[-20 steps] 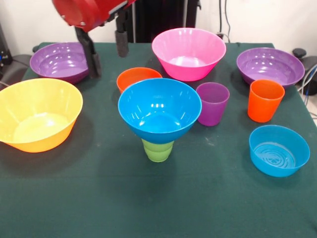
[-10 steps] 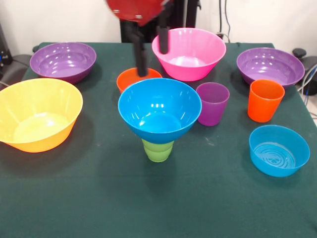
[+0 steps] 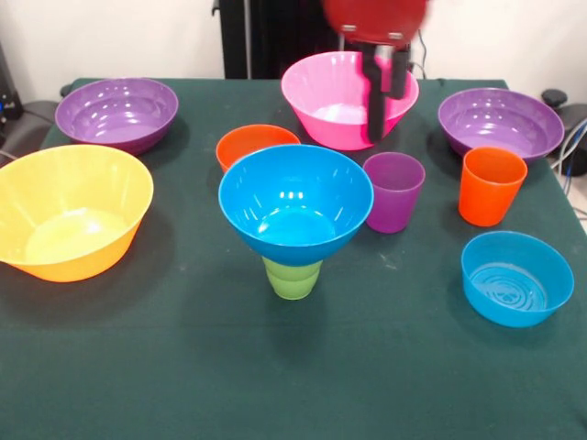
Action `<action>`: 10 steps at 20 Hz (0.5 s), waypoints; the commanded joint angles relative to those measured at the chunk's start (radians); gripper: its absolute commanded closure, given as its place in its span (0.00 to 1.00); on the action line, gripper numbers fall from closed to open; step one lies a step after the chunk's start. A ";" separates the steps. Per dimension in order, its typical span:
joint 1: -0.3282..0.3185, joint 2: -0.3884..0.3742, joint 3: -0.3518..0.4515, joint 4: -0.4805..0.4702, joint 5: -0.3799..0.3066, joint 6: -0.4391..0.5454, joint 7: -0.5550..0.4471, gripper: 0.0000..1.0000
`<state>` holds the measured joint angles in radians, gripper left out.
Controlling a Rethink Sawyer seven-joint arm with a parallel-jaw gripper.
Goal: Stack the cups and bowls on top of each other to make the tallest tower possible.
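Note:
A medium blue bowl (image 3: 295, 202) sits on an upright green cup (image 3: 293, 277) at the table's middle, forming a low tower. The small orange bowl (image 3: 257, 144) stands just behind it. The purple cup (image 3: 393, 191) is to the tower's right and the orange cup (image 3: 491, 185) further right, both upright. My gripper (image 3: 387, 115) hangs open and empty in front of the large pink bowl (image 3: 321, 101), above and behind the purple cup. A small shallow blue bowl (image 3: 516, 278) rests at the right front.
A large yellow-orange bowl (image 3: 69, 209) occupies the left side. Wide purple bowls stand at the back left (image 3: 116, 112) and back right (image 3: 500, 122). Dark green cloth (image 3: 275, 376) covers the table.
My gripper has swept from the left, near the back-left purple bowl, across to the right, now in front of the pink bowl. No cup or bowl has moved.

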<state>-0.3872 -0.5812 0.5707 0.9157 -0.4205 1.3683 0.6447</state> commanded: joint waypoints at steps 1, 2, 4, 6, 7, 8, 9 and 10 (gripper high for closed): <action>0.069 -0.005 -0.034 0.155 -0.032 -0.091 0.116 0.00; 0.080 -0.011 -0.053 0.163 -0.036 -0.099 0.161 0.00; 0.098 -0.010 -0.072 0.173 -0.047 -0.113 0.185 0.00; 0.110 -0.011 -0.089 0.182 -0.038 -0.126 0.230 0.00; 0.111 -0.012 -0.096 0.188 -0.031 -0.138 0.244 0.00; 0.115 -0.016 -0.111 0.197 -0.028 -0.136 0.268 0.00; 0.123 -0.013 -0.127 0.192 -0.030 -0.126 0.283 0.00; 0.134 -0.016 -0.155 0.187 -0.044 -0.096 0.302 0.00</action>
<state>-0.2758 -0.5993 0.5207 0.9894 -0.4199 1.2855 0.6626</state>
